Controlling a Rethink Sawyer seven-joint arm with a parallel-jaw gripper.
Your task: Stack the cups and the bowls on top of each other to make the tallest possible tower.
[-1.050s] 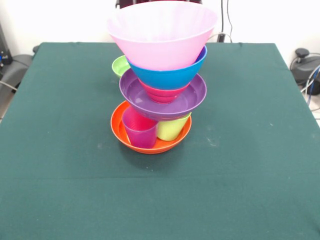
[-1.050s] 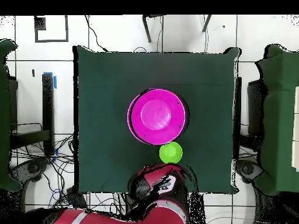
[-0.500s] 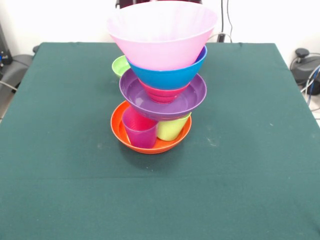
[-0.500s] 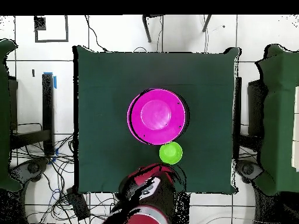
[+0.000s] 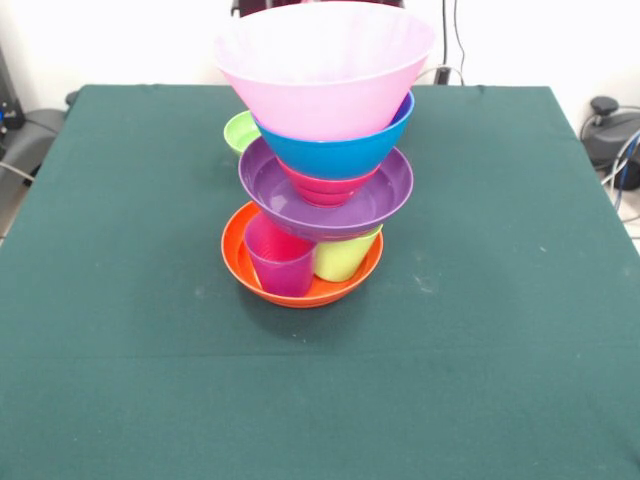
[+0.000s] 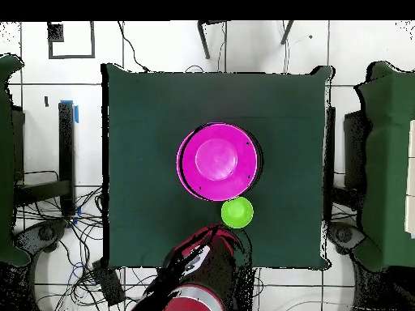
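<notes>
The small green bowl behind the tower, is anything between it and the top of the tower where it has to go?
Nothing visible blocks it. The small green bowl sits alone on the green table beside the tower, and the big pink bowl on top is open and empty. The arm is back at the table's edge.

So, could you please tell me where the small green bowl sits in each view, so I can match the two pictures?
Front view: the small green bowl peeks out behind the tower, left of the blue bowl.
Overhead view: it sits just below the big pink bowl, slightly right.
Shared landmark: the big pink bowl topping the tower.
</notes>
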